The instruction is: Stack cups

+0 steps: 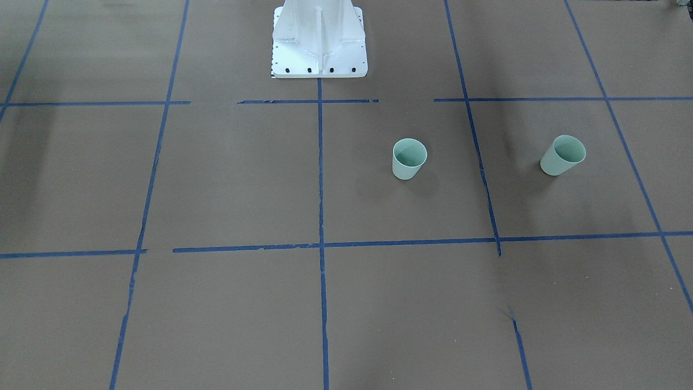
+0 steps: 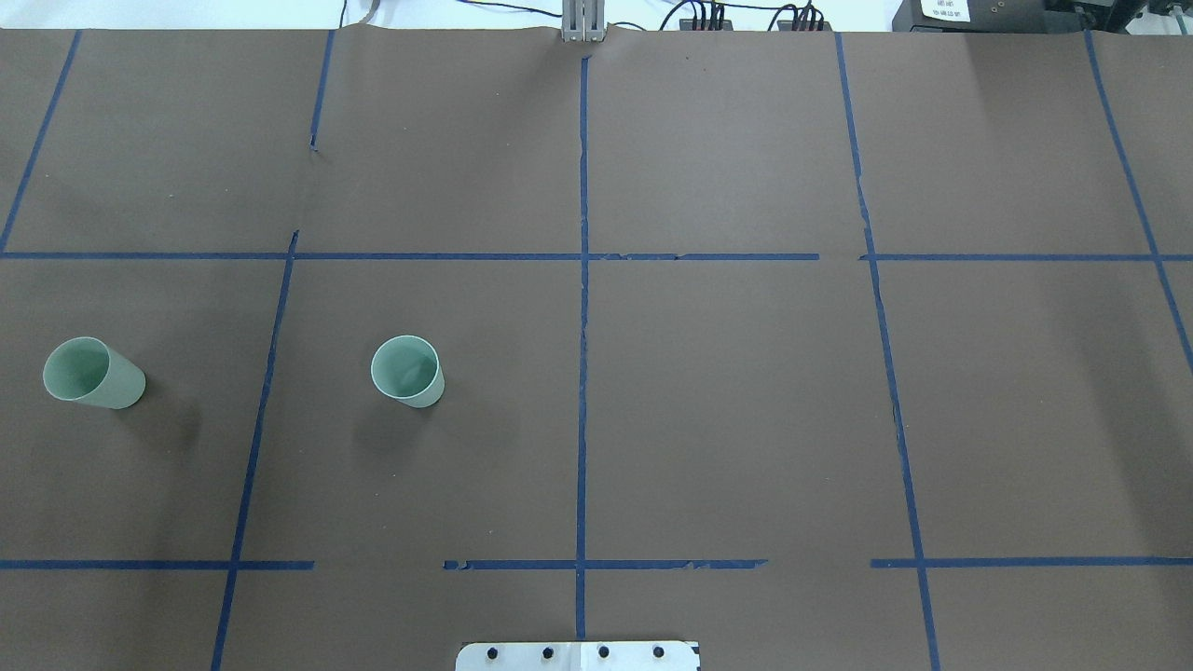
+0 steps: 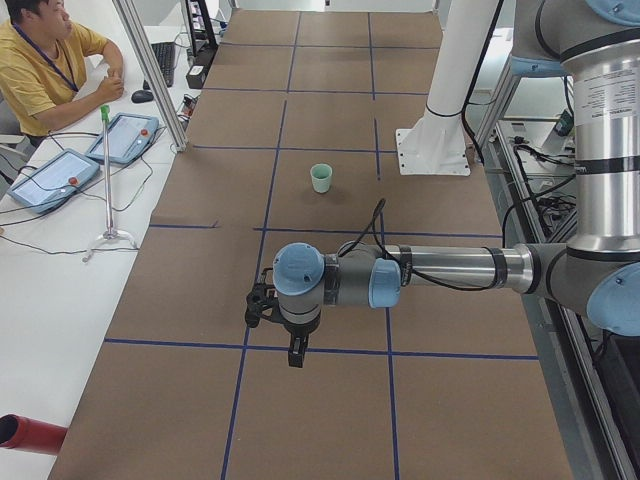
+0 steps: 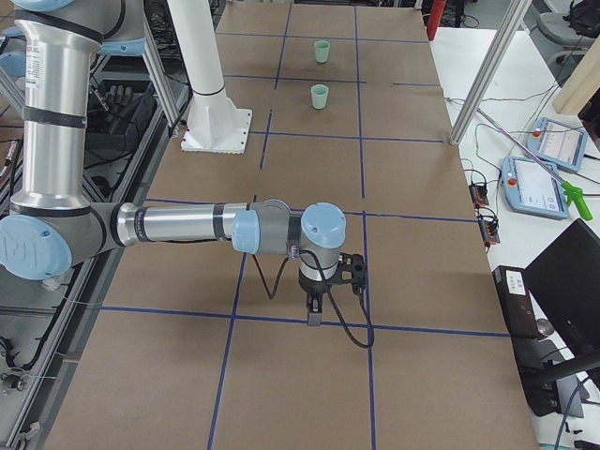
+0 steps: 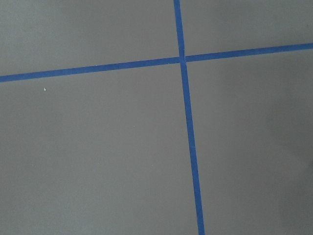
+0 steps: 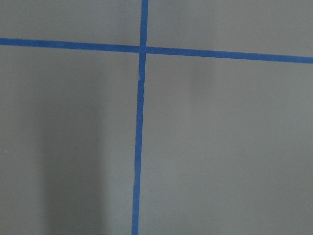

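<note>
The left gripper (image 3: 297, 356) hangs fingers-down over the table (image 2: 746, 419) near its left end. It shows only in the left side view, where I cannot tell whether the fingers are spread or pressed together. The right gripper (image 4: 314, 316) hangs the same way near the opposite end, seen only in the right side view, and its state cannot be told either. Each wrist camera shows nothing but brown table cover and one crossing of blue tape (image 2: 582, 373). There is a white label (image 2: 946, 8) on a dark box at the table's far edge, too small to read. There are two cups, both pale mint green, upright with their mouths up, and both on the robot's left half of the table. The inner cup (image 2: 407, 371) stands in the grid square just left of the centre line. The outer cup (image 2: 91, 373) stands one square further out, well apart from it, with a tape line between them. Neither gripper is near either cup. One white pedestal (image 1: 319, 38) is bolted at the robot's edge. One operator (image 3: 45, 70) in a yellow shirt sits beside two tablet-like pendants (image 3: 55, 178).
</note>
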Available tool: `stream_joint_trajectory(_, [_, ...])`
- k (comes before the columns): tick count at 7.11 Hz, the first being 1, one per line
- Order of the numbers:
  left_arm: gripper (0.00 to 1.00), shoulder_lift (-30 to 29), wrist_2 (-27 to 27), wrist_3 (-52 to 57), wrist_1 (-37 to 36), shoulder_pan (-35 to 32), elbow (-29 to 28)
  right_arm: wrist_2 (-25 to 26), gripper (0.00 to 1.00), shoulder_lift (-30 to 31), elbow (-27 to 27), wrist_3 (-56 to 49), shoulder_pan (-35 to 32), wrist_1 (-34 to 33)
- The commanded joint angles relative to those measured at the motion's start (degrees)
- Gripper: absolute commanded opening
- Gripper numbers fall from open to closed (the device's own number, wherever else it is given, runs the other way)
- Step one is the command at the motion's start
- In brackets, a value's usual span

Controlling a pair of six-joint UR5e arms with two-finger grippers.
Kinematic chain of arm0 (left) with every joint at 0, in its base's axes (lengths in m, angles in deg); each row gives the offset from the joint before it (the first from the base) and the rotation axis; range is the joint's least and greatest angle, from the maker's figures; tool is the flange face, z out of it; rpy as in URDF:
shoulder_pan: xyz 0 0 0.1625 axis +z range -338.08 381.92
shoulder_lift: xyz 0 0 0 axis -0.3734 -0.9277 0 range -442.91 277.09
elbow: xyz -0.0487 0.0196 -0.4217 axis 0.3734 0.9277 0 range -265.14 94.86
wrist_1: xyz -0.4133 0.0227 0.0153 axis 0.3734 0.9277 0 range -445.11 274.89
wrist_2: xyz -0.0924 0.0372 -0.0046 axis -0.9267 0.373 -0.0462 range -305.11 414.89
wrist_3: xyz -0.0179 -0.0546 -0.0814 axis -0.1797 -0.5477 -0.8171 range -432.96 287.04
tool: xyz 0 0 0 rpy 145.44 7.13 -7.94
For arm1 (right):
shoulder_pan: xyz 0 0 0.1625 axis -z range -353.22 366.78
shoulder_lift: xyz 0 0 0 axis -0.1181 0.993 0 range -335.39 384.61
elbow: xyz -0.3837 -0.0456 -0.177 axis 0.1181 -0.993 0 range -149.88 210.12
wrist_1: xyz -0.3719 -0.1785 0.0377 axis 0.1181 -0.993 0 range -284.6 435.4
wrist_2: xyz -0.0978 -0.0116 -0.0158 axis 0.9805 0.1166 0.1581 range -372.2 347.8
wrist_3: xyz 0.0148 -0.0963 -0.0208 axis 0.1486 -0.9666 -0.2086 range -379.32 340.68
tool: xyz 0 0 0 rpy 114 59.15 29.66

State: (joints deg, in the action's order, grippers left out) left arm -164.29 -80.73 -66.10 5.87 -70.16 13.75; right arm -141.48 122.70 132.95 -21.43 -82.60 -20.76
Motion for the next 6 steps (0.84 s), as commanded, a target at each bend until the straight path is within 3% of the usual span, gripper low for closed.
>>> stream_joint_trajectory(1, [1.00, -0.1, 0.0, 0.0, 0.2, 0.1, 0.0, 0.0, 1.00, 0.0, 0.0, 0.0, 0.1, 0.0])
stream_joint_trajectory(5, [1.00, -3.3, -0.1, -0.4, 0.1, 0.9, -0.5, 0.0, 1.00, 0.0, 0.0, 0.0, 0.0, 0.0])
stream_joint_trajectory(6, [1.00, -3.4, -0.3, -2.3, 0.2, 4.2, 0.6, 0.0, 1.00, 0.0, 0.0, 0.0, 0.1, 0.0])
